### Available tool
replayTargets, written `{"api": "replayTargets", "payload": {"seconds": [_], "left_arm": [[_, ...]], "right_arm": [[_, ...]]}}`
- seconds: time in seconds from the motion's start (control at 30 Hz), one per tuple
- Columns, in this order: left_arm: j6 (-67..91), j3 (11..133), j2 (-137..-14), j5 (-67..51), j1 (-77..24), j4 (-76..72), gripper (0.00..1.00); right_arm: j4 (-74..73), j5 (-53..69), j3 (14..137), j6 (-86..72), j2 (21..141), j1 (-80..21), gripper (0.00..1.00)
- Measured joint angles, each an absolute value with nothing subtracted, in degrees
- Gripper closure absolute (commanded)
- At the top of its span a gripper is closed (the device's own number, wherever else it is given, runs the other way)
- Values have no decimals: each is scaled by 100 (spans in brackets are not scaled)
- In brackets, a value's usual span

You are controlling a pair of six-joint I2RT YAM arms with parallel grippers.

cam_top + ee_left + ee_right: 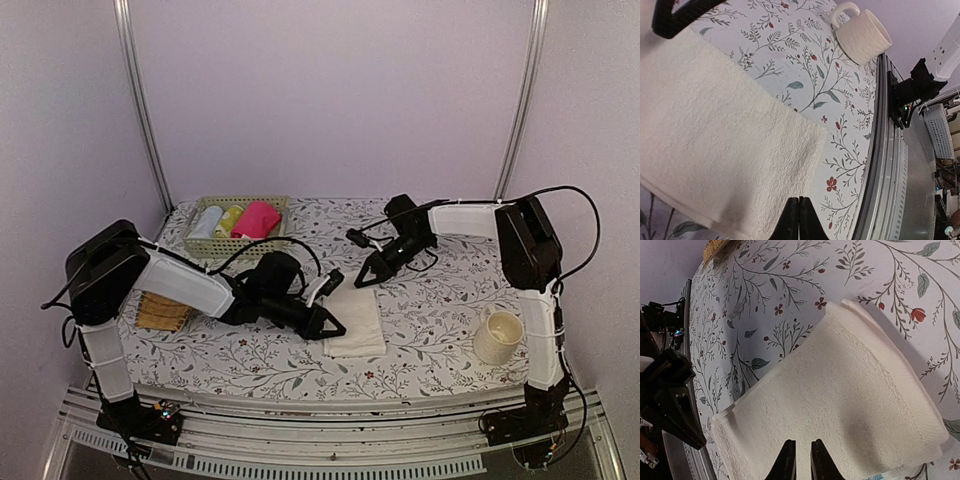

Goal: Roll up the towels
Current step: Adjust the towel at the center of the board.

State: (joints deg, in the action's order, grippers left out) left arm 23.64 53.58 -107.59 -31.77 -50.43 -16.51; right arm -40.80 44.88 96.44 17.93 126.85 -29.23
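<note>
Fingers of the left gripper [799, 210] are pressed together with nothing between them, at the edge of the cream towel [715, 140] that faces away from the mug [862, 35]. The right gripper [801, 455] shows a narrow gap and holds nothing, over the towel's end that lies farther back than the mug. We judge the roll is not yet begun. We should open the left jaws, pinch one short edge, turn it over tightly and keep it square. The towel lies flat, thick and nubbly, left of the mug. The pink towel [258, 219] sits bundled in the basket [240, 199], well back and left of the mug.
</note>
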Motion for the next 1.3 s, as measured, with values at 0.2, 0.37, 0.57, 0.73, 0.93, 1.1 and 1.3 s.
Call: {"api": "replayTargets", "payload": {"seconds": [0.2,0.37,0.57,0.73,0.93,1.1,1.3], "left_arm": [[2359,5356,-11441,-3310,-5172,-1962,97],[2307,5363,-11688,-3356,-5175,-2196,97],[2156,5690,-11880,-3181,-5175,-2165,97],[1900,6055,-11931,-2884,-5078,-1793,96],[1492,6399,-11808,-2694,-4899,-1256,87],[1186,6410,-11205,-2620,-4893,-934,83],[764,5596,-9782,-1959,-4984,-1313,60]], "right_arm": [[-4110,4364,9937,1516,13229,-2816,87],[-4143,4460,10252,1282,13655,-2600,87],[-4202,4405,10735,1142,13917,-2558,87],[-4165,4224,11078,1111,14081,-2515,85],[-4132,4086,11019,1194,13961,-2464,77],[-4248,4027,10436,1500,13093,-2425,72],[-4086,4202,9113,2156,11225,-2392,73]]}}
